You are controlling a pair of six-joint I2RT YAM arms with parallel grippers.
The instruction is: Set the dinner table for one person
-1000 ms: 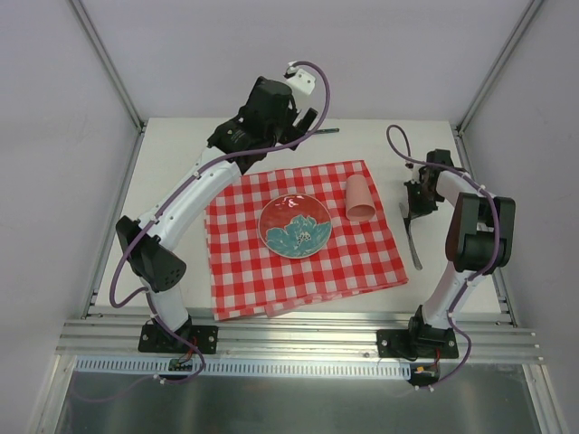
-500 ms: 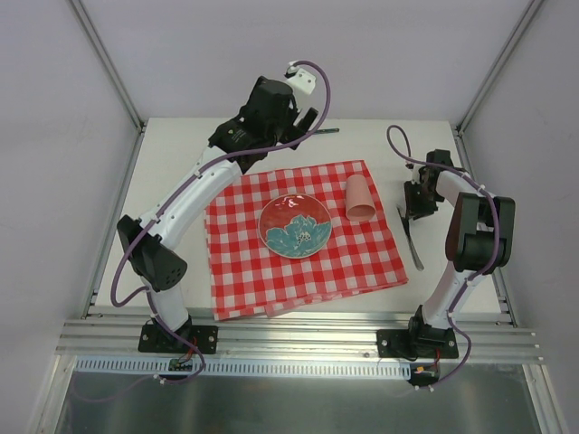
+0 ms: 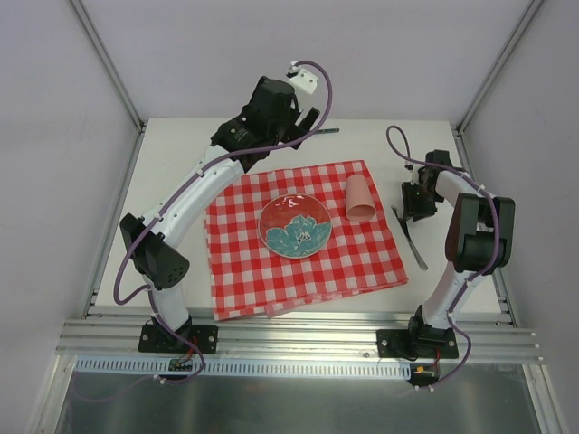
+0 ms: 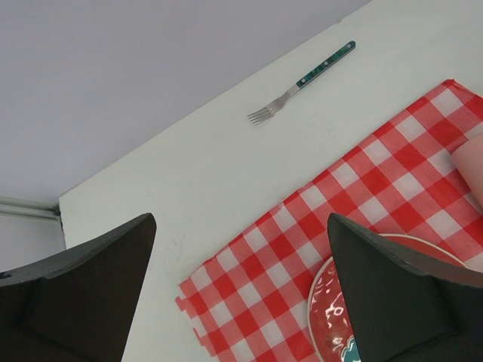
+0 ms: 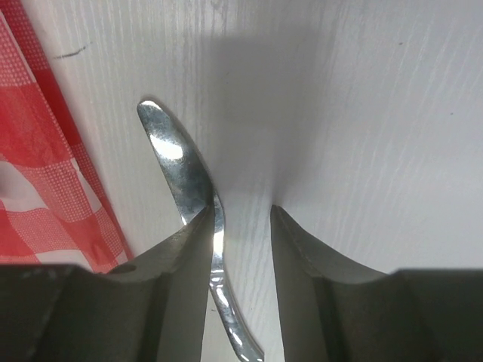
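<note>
The off-white dinner table (image 3: 172,181) carries a red-checked cloth (image 3: 271,271) with a red and teal plate (image 3: 295,225) and a pink cup (image 3: 360,200) lying on its side. A metal knife (image 3: 414,246) lies on the table just right of the cloth. My right gripper (image 3: 413,210) stands low over its far end. In the right wrist view the right gripper (image 5: 241,226) is open; the knife (image 5: 177,162) rests against the left finger and the other finger stands apart. My left gripper (image 4: 241,302) hangs wide open and empty above the middle of the cloth's (image 4: 362,181) far edge. A teal-handled fork (image 4: 302,79) lies near the back edge.
Grey walls enclose the table at the back and on both sides, and an aluminium rail (image 3: 298,339) runs along the near edge by the arm bases. The fork (image 3: 323,132) lies just beyond the cloth, close to the left arm's wrist.
The right gripper's jaws have opened at the knife, which now lies on the table, slightly slanted. The left arm has barely shifted.
</note>
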